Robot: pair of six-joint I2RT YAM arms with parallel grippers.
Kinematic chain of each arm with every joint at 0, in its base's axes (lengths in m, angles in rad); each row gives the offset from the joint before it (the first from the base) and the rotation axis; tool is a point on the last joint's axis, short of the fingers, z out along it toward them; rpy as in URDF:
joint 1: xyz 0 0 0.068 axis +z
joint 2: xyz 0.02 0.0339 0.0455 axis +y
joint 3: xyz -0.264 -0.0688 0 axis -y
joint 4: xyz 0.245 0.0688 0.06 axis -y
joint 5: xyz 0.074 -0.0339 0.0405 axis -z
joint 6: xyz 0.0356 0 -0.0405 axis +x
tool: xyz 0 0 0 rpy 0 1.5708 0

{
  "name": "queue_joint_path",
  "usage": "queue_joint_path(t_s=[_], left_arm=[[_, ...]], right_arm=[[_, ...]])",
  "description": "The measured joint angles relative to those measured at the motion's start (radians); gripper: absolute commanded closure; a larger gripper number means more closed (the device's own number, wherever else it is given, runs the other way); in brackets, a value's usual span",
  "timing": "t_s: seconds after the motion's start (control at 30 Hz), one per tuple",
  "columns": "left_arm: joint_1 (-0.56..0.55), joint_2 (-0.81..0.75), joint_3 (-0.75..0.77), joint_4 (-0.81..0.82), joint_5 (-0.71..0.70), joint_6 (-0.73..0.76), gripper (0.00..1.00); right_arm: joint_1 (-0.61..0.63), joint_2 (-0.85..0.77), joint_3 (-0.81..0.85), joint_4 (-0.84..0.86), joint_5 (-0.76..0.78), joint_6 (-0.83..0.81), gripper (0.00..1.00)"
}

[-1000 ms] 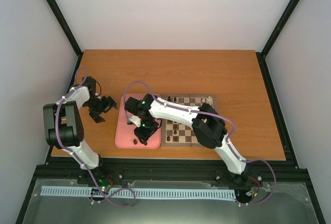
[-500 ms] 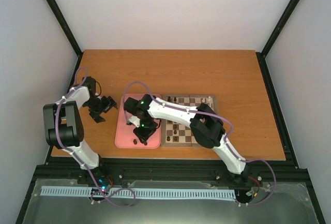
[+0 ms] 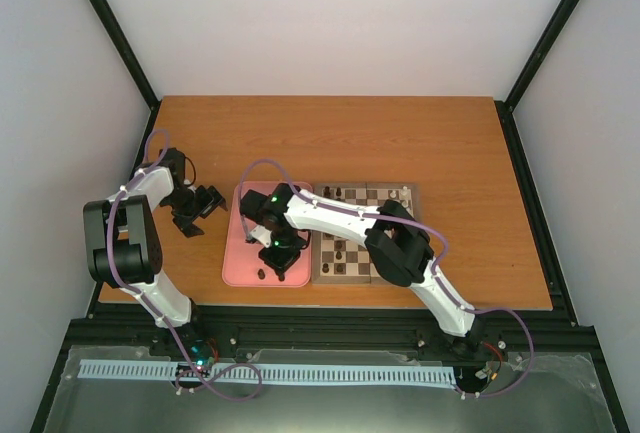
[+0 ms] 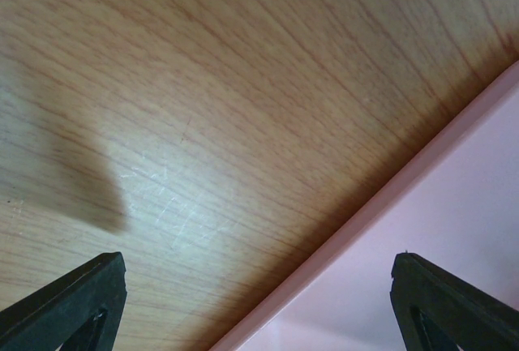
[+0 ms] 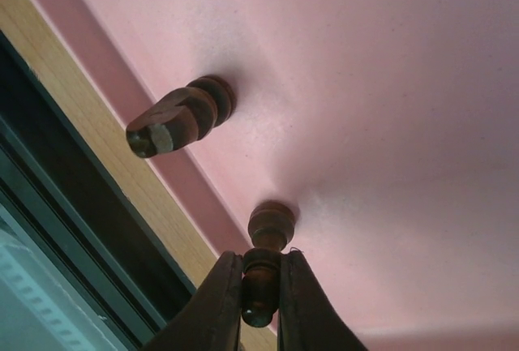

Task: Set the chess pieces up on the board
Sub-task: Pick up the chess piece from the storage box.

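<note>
My right gripper (image 3: 281, 264) is down over the near part of the pink tray (image 3: 243, 243), shut on a dark brown chess piece (image 5: 270, 226) whose base is at the tray floor. A second dark piece (image 5: 180, 116) sits on the tray close by, near the tray's rim, and also shows in the top view (image 3: 260, 275). The board (image 3: 389, 237) lies right of the tray with several small pieces on it. My left gripper (image 3: 206, 201) is open and empty, low over the table at the tray's left edge (image 4: 381, 205).
The pink tray touches the board's left side. The right arm's forearm lies across the board's left half. The table's near edge and a black rail (image 5: 73, 205) are just beyond the tray's rim.
My right gripper has stayed essentially where it was. The left arm has not moved.
</note>
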Motion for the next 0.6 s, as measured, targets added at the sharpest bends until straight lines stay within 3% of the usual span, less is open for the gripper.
queue_joint_path(t_s=[0.4,0.6], left_arm=[[0.0,0.0,0.0,0.0,0.0,0.0,0.0],[0.0,0.0,0.0,0.0,0.002,0.0,0.0]], right_arm=[[-0.002,-0.005,0.066,-0.061,0.089,0.0,0.97],[-0.034,-0.092,0.044,-0.105,0.146,0.005,0.97]])
